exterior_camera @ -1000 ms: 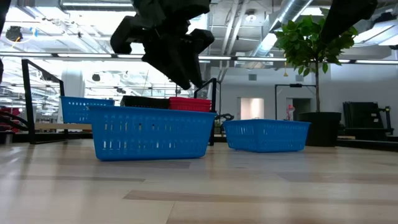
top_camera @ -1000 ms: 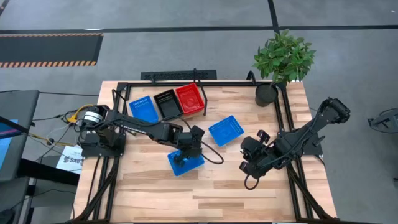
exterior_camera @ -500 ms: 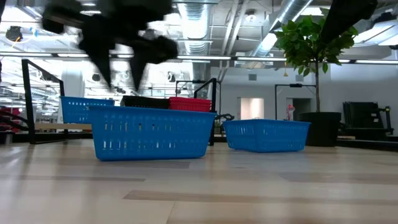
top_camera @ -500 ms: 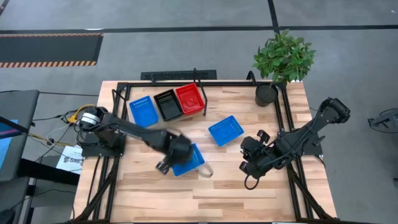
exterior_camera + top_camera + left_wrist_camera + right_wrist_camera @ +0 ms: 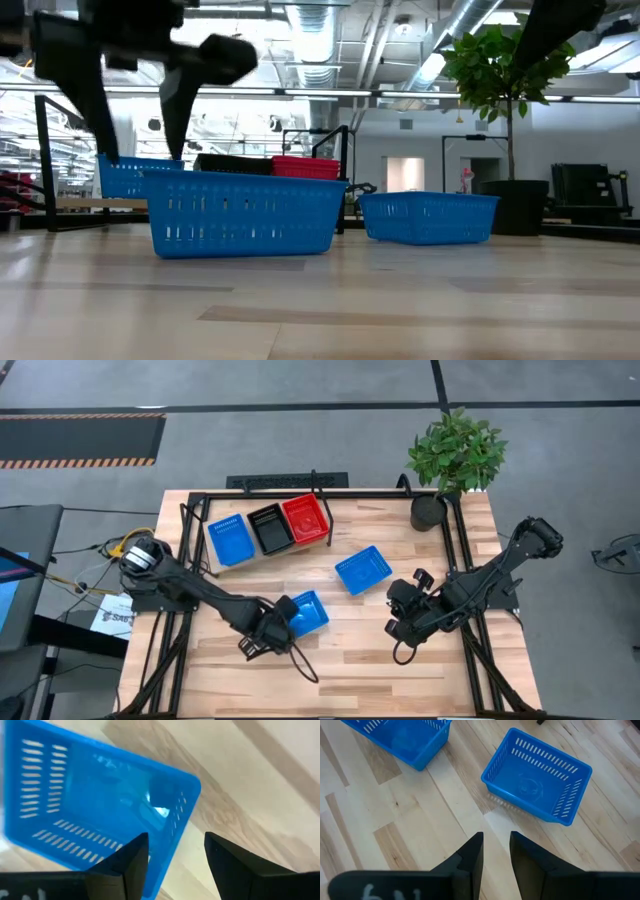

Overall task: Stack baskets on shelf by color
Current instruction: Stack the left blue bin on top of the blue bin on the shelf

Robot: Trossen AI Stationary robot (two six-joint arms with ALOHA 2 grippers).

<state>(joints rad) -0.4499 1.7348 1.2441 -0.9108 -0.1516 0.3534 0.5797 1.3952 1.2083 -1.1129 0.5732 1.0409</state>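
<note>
The left gripper (image 5: 262,638), fingers apart and holding nothing, hangs just beside the near blue basket (image 5: 304,614); the basket lies toward the table centre from it, a corner close between the fingers. The right gripper (image 5: 403,622), slightly open, waits farther away. No writing is readable.

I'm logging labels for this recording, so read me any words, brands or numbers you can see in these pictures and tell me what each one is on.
No text can be read in full.
"SA..." is all that shows on the white printed sheet beside the left arm's base; the rest is hidden.
White marks on the left claw and right claw bodies are cut off and unreadable.
The blue perforated plastic baskets show no lettering.
</note>
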